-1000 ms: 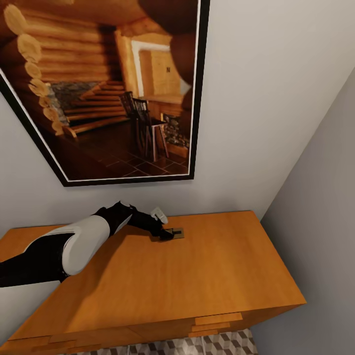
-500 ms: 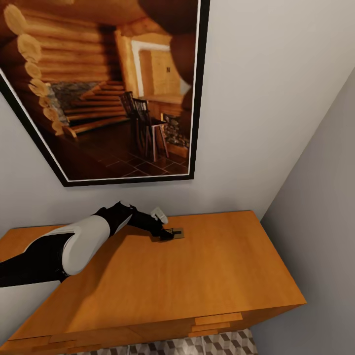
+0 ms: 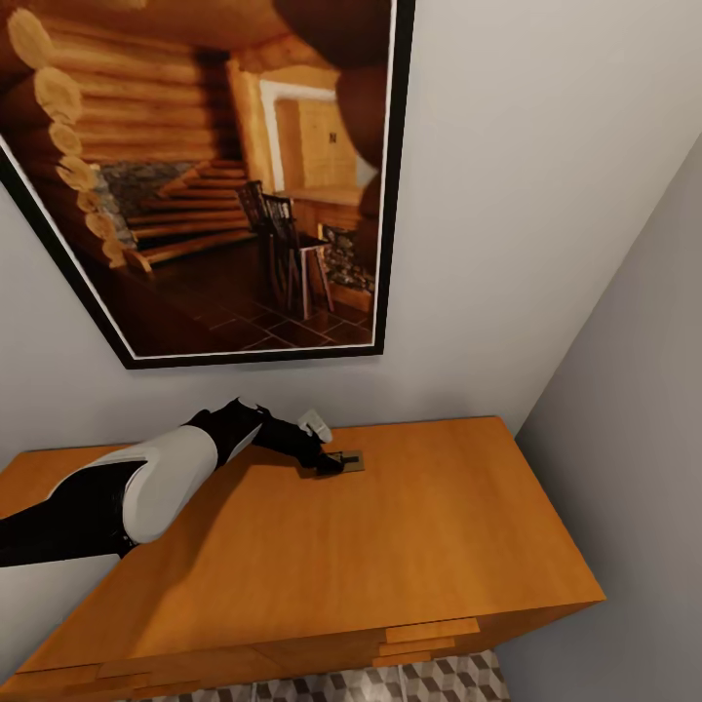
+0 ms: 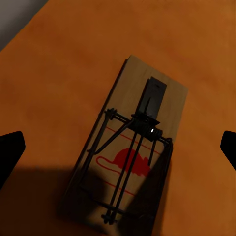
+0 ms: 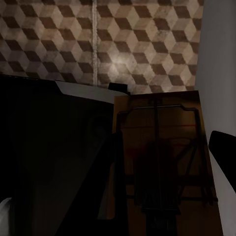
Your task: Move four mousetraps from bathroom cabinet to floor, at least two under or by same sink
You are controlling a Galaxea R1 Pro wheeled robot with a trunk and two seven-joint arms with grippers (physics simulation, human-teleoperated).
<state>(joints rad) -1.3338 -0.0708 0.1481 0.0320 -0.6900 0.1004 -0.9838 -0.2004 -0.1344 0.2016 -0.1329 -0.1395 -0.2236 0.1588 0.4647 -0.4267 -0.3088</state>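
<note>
One mousetrap (image 3: 349,460) lies flat on the orange-brown cabinet (image 3: 409,546), near the back wall. My left gripper (image 3: 328,464) hovers right at it. In the left wrist view the mousetrap (image 4: 162,91) shows its black spring bar and red patch, and my left gripper (image 4: 120,147) is open, its fingertips (image 4: 11,147) wide apart on either side of the board. In the right wrist view a second mousetrap (image 5: 162,142) hangs above the cube-patterned bathroom floor (image 5: 123,39), with my right gripper (image 5: 167,147) shut on it. The bathroom sink is out of view.
A large framed picture (image 3: 214,175) of a log cabin interior hangs on the wall above the cabinet. A grey side wall (image 3: 634,439) closes off the cabinet's right end. A strip of patterned floor (image 3: 429,682) shows below the drawer fronts.
</note>
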